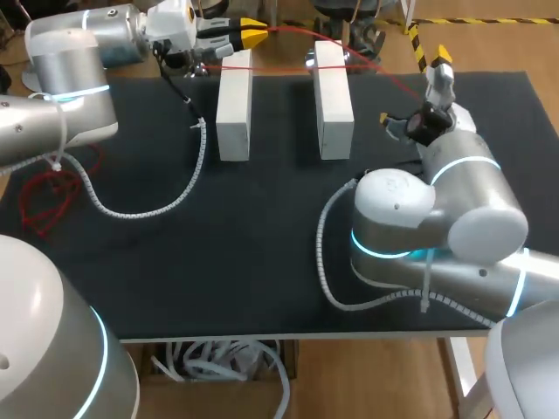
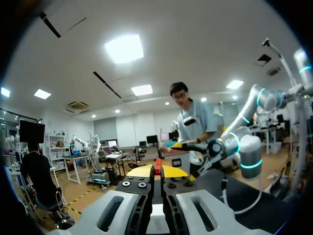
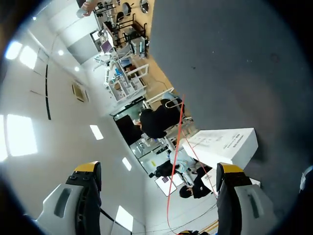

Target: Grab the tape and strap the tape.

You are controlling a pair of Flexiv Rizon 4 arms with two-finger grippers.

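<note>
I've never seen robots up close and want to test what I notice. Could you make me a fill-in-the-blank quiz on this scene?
1. The tape pinched in the left gripper is coloured ___.
2. The right gripper has its fingers ___, with nothing held.
3. On the black table stand ___ white blocks.

Missing words: red; open; two.

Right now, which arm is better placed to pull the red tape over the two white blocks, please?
Probably left. The left tool is shut on the red tape beyond the white blocks, so it can pull at once. The right tool is open, the tape ahead of it untouched.
</note>
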